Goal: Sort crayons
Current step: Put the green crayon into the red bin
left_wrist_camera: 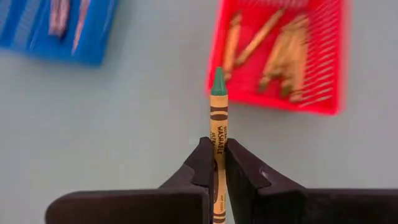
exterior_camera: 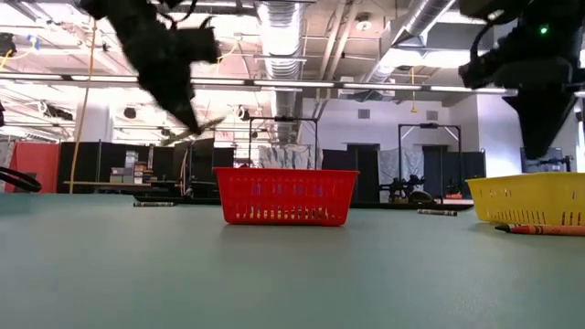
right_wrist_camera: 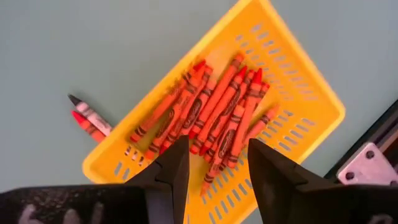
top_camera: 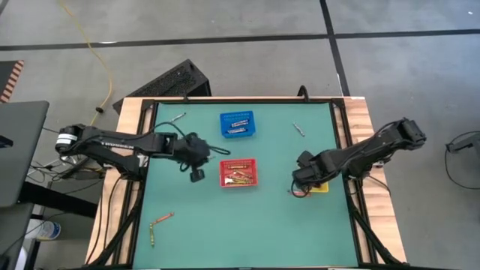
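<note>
To the left of the blue basket (left_wrist_camera: pixel 59 28) and the red basket (left_wrist_camera: pixel 280 53), above the green mat, the left gripper (left_wrist_camera: pixel 216 165) pinches a green-tipped crayon (left_wrist_camera: pixel 218 109) with a yellowish printed wrapper, pointing forward past its fingertips. The right gripper (right_wrist_camera: pixel 214 165) hangs with fingers spread over the yellow basket (right_wrist_camera: pixel 311 99) of red-orange crayons (right_wrist_camera: pixel 214 115).
</note>
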Controlling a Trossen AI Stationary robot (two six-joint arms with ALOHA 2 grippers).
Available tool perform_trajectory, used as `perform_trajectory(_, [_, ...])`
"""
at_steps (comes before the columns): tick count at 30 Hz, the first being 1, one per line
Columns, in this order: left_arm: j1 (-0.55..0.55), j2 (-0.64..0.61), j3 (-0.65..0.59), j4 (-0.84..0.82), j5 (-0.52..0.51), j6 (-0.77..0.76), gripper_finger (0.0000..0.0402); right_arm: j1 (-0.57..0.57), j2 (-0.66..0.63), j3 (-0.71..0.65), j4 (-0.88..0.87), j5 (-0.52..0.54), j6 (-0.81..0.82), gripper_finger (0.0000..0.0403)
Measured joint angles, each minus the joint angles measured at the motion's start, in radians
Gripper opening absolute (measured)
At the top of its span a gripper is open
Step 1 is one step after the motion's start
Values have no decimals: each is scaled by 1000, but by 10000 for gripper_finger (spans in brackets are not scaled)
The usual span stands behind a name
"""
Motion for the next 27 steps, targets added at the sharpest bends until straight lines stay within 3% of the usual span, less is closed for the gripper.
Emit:
perform_trajectory(7, [-20, 98, 71, 245, 93, 144, 7, 54, -78, 20, 96, 168, -28, 154])
perform_trajectory(13, [-20, 331, 198, 194, 148, 213, 7, 119, -68, 20, 350, 211, -285, 154])
perform_trajectory(19, [-20, 505, 374, 6, 142, 269, 7, 168, 19, 20, 538, 84, -517, 154])
perform_trajectory(23, [-20, 566, 433, -52, 141, 268, 11, 169, 84, 20, 542, 7, -540, 154])
perform_trajectory(27, [-20, 579, 454, -48, 107, 266, 39, 160, 139, 20, 528, -10, -546, 154])
